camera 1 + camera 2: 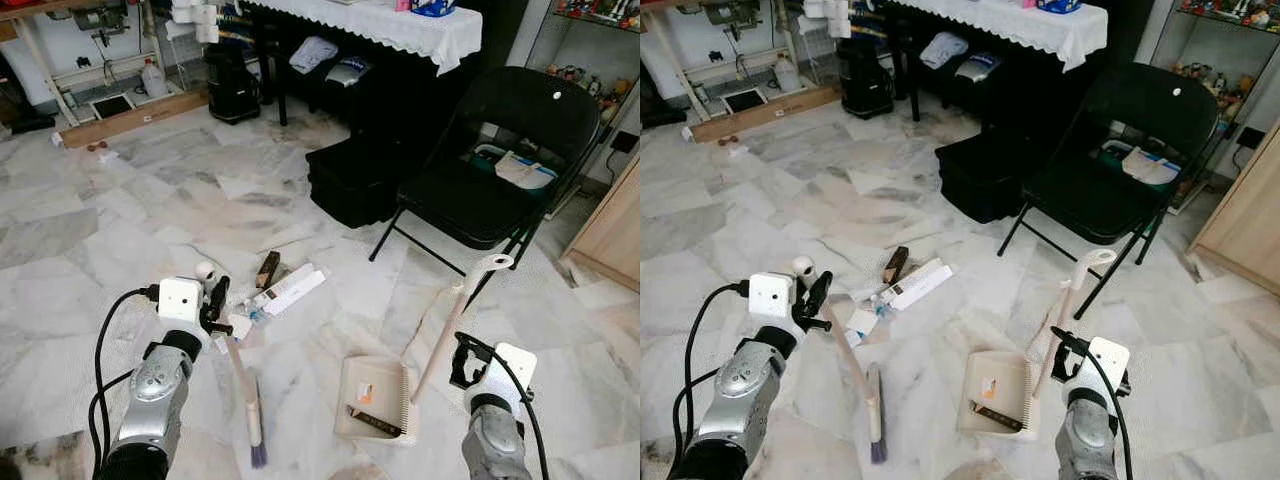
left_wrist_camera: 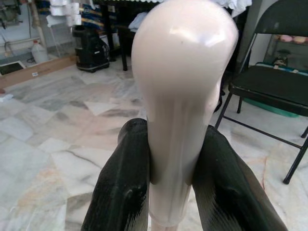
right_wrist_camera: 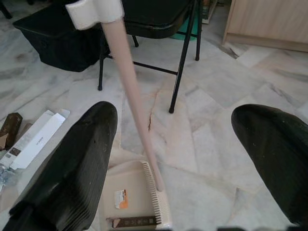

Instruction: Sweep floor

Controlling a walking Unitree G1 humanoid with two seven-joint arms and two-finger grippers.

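– So, how far was the sweeping?
– Partly done. The left gripper (image 1: 218,305) pinched the broom (image 1: 243,385); the right gripper (image 3: 180,163) was spread near the dustpan (image 1: 375,399), which held some litter. A white box (image 1: 289,290) remained farther left.

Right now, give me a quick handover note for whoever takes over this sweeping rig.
Left pincer: shut on the broom handle, near its rounded top; broom bristles rest on the marble floor.
Right pincer: open, fingers apart short of the dustpan handle, not gripping it.
Dustpan sits on the floor between the arms, a dark wrapper and an orange scrap already in it.
Left to sweep: white box, brown packet and small litter ahead of the broom.
Next, probably: close on the dustpan handle, then sweep.
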